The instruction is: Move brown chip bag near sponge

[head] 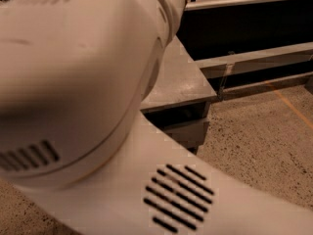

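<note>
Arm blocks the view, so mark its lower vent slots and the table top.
lower vent slots [178,197], camera view, middle of the cluster.
table top [188,82], camera view, bare grey corner area.
pincer: out of view, no point.
</note>
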{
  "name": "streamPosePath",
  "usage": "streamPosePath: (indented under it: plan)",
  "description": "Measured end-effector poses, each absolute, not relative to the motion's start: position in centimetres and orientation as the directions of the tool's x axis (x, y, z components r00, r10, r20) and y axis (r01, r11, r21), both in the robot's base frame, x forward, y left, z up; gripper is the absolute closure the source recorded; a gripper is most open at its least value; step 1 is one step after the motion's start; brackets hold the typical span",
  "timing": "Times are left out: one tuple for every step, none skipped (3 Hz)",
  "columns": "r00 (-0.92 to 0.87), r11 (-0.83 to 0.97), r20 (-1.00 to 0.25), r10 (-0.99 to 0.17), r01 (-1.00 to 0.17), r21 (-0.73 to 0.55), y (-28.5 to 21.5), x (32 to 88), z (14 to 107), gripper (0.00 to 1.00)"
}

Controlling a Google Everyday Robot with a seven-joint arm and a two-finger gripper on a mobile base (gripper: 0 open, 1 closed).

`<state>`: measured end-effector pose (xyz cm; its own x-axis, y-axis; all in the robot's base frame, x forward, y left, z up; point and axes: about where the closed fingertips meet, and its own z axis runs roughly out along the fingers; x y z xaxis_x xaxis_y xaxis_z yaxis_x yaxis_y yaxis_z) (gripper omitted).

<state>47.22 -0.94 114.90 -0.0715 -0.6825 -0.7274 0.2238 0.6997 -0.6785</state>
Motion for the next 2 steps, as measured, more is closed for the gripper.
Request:
streamPosePath:
  plan:
    - [-0.072, 0.700, -0.728, -0.682, 0.223, -0.678, -0.90, 47.14, 114.93, 0.54]
    - [-0.072, 0.700, -0.728, -0.682, 0.223, -0.678, -0.90, 47.14, 114.93, 0.54]
